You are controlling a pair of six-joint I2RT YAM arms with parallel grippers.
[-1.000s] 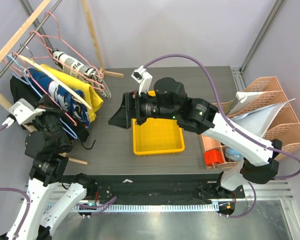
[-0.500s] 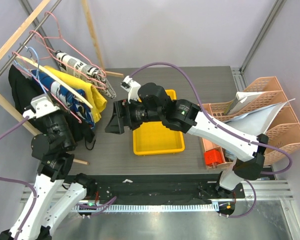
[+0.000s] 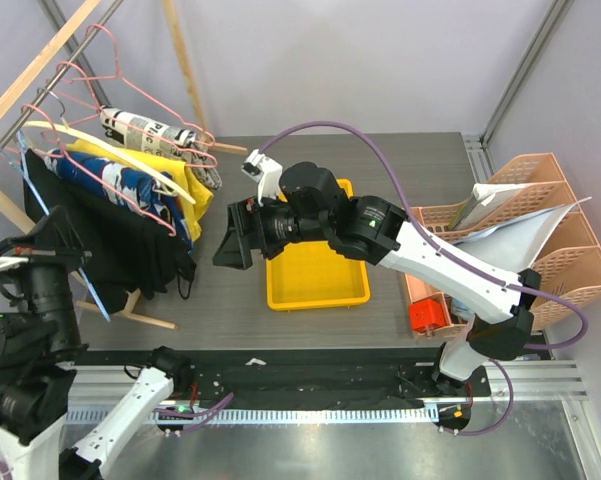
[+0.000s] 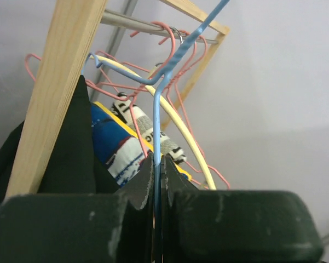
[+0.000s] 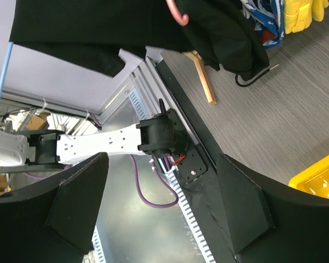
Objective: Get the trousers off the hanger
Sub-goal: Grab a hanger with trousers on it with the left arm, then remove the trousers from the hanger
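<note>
My left claw [image 4: 157, 164] clamped on blue hanger [image 4: 155, 118], black trousers [image 3: 110, 232] hanging alongside, right claw [image 3: 232, 238] spread wide, empty.

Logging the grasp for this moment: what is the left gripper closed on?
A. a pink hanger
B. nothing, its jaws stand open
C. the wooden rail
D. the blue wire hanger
D: in the left wrist view the left gripper has its jaws pressed together on the thin shaft of the blue wire hanger.

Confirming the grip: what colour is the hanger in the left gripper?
The hanger is light blue, clearest in the left wrist view.
</note>
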